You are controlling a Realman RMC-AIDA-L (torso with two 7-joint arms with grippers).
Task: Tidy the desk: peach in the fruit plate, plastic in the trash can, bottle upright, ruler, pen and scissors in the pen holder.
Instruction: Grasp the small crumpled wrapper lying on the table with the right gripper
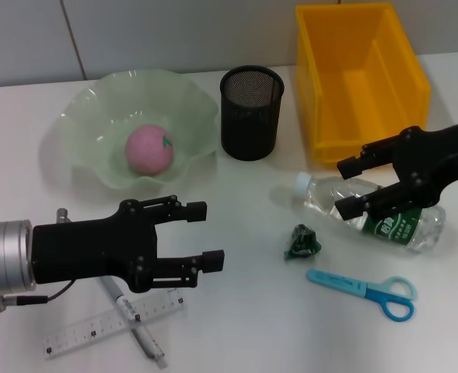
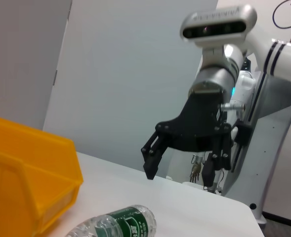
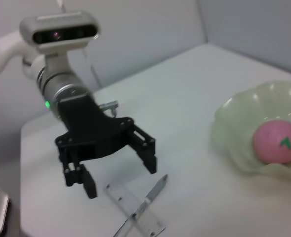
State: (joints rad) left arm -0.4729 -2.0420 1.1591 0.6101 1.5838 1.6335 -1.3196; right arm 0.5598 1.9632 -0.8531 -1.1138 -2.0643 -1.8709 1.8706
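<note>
I see bare surface (image 1: 236, 311) between my two arms, an open lane down the middle to the near edge. The wad (image 1: 302, 242) and scissors (image 1: 366, 287) sit just right of it, near the lying bottle (image 1: 384, 214). My right gripper (image 1: 348, 187) hangs spread over that bottle. The bin (image 1: 358, 78) walls off the far right; holder (image 1: 251, 112) and plate (image 1: 96, 109) line the far side. My left gripper (image 1: 210, 235), fingers apart, covers part of the pen (image 1: 131, 315) crossing the ruler (image 1: 96, 328).

White table (image 1: 236, 311): bowl (image 1: 89, 167), holder (image 1: 251, 113), bin (image 1: 361, 78), bottle (image 1: 400, 225), scissors (image 1: 365, 289), ruler (image 1: 81, 332).
</note>
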